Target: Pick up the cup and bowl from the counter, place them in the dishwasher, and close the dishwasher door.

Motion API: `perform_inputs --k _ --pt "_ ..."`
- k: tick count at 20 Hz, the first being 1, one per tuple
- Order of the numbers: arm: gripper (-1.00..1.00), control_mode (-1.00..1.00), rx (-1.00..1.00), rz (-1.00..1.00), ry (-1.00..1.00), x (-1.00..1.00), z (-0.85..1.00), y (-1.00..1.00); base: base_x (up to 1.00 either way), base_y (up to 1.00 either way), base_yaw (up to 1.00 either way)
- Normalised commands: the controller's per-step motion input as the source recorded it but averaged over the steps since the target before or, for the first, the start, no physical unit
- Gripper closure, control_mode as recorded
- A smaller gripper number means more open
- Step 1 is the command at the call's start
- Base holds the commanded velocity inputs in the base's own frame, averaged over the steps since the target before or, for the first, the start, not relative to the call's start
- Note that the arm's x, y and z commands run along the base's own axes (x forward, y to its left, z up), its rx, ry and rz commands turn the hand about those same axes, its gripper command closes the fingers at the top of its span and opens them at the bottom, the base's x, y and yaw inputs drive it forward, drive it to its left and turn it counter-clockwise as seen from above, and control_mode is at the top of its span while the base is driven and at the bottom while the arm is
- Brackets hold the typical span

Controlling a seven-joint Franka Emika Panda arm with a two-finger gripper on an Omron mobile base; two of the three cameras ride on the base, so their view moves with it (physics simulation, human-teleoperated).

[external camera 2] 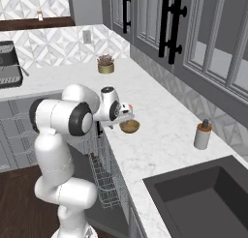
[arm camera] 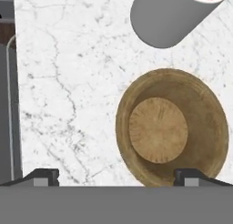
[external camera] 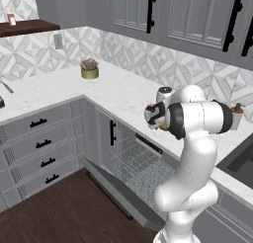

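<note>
Hovering above the desk (arm camera: 68,82), the gripper (arm camera: 116,175) points down with its fingertips (arm camera: 43,176) spread wide and holding nothing, one tip over bare marble, the other over the rim of the bowl (arm camera: 172,127). The bowl rests on the desk near its front edge, with the cup (arm camera: 175,13) just beyond it. Below the desk edge, the dishwasher door (external camera: 121,195) hangs open beneath the wire rack (external camera: 136,170).
</note>
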Motion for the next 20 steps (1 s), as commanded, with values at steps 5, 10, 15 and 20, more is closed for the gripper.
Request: perform_inputs --k 5,10,15,20 --pt "-1.0 -1.0 0.0 0.03 0.0 0.34 -0.19 -0.07 0.0 0.0 0.0" --pt "-1.0 -1.0 0.0 0.05 0.01 0.32 -0.23 -0.14 0.0 0.0 0.0" --pt "-1.0 -1.0 0.0 0.06 0.03 0.11 -0.39 -0.02 0.0 0.0 0.0" --pt "1.0 -1.0 0.0 0.07 0.08 0.02 -0.52 0.0 0.0 0.0 0.0"
